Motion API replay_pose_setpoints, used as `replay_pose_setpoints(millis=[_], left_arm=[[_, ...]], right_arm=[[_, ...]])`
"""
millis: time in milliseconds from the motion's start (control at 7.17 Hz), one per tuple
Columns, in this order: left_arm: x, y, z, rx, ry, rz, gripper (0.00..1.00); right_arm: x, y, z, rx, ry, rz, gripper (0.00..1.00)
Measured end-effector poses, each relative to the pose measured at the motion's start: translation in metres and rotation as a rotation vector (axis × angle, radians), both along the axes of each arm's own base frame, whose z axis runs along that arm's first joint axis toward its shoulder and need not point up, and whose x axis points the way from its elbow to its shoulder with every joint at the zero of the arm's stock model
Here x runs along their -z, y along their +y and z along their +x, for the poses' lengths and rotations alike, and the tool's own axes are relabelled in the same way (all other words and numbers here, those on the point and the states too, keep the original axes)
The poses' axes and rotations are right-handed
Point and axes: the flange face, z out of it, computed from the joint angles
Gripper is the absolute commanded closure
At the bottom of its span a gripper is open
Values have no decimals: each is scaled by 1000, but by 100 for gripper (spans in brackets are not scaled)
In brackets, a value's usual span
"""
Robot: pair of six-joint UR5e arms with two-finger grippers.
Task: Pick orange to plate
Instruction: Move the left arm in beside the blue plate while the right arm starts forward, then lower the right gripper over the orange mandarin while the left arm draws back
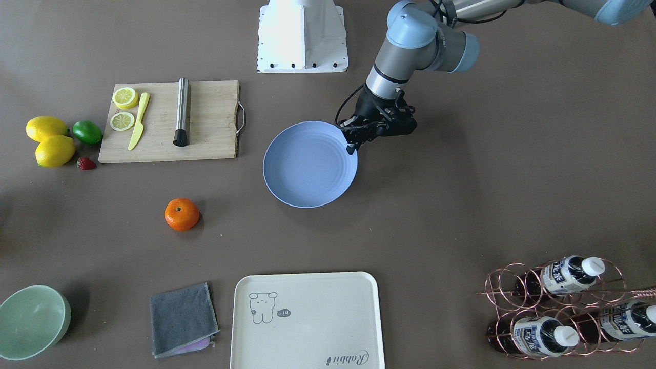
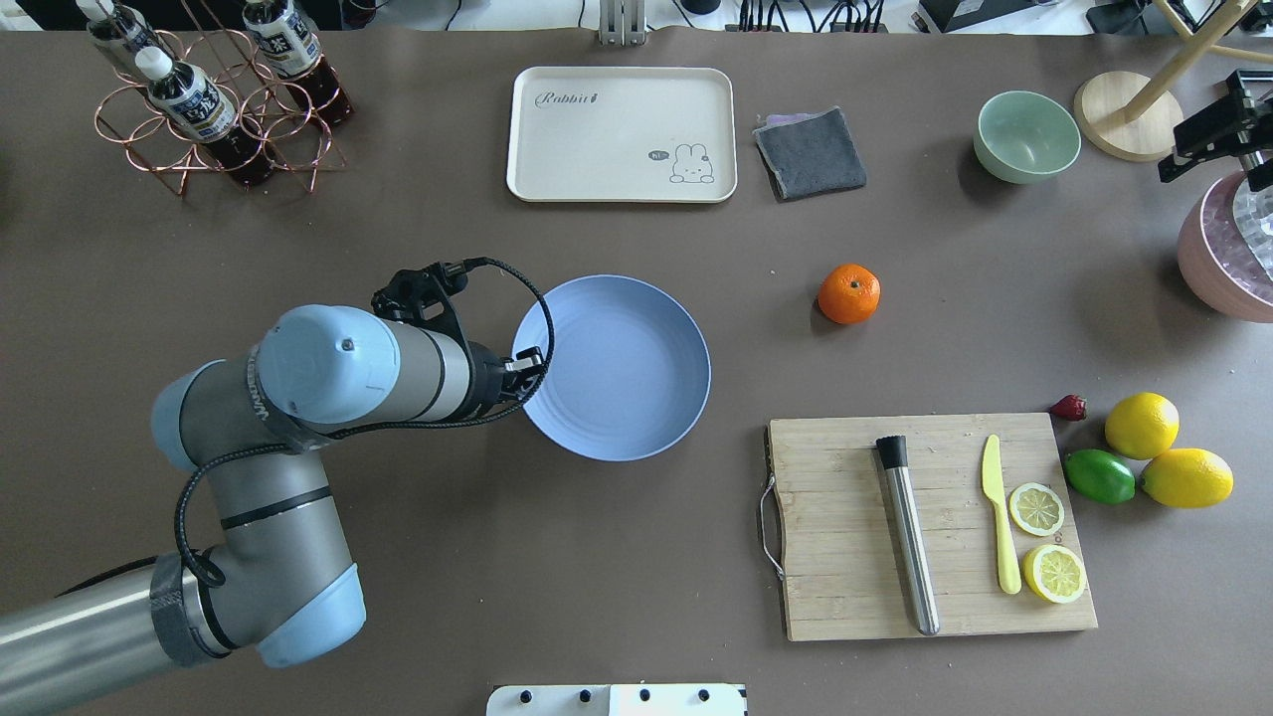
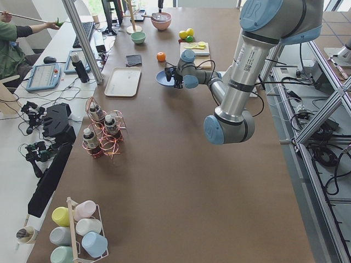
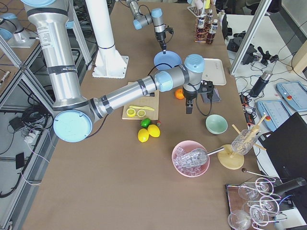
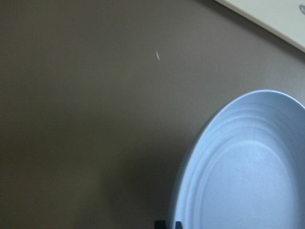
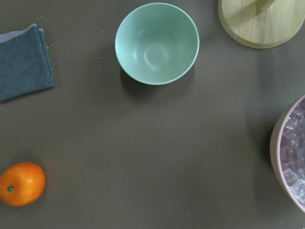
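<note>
The light-blue plate (image 5: 248,171) is held slightly lifted by the left gripper (image 1: 352,145), jaws closed on its rim. The orange (image 1: 182,213) is resting well apart from the plate. The right gripper (image 4: 189,109), jaws wide open, is hovering nearby, seemingly for picking.

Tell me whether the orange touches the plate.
Apart: the overhead view shows a wide strip of bare table between the orange and the plate.
</note>
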Motion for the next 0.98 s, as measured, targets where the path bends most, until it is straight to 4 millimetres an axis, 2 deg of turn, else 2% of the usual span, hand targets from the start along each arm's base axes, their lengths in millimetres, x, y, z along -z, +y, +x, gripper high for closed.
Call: replay_pose_setpoints(millis=[140, 279, 419, 698, 977], left_arm=[[0, 12, 16, -4, -6, -3, 100], [-1, 16, 25, -5, -12, -8, 100], [-3, 15, 29, -3, -16, -11, 4], [-4, 8, 27, 37, -25, 5, 2], [0, -12, 11, 89, -27, 35, 2]], right_arm=[[12, -3, -18, -2, 1, -8, 0], [23, -5, -35, -8, 1, -17, 0], [35, -6, -51, -12, 1, -23, 0], [49, -5, -74, -16, 3, -28, 0], [56, -2, -95, 3, 12, -10, 0]])
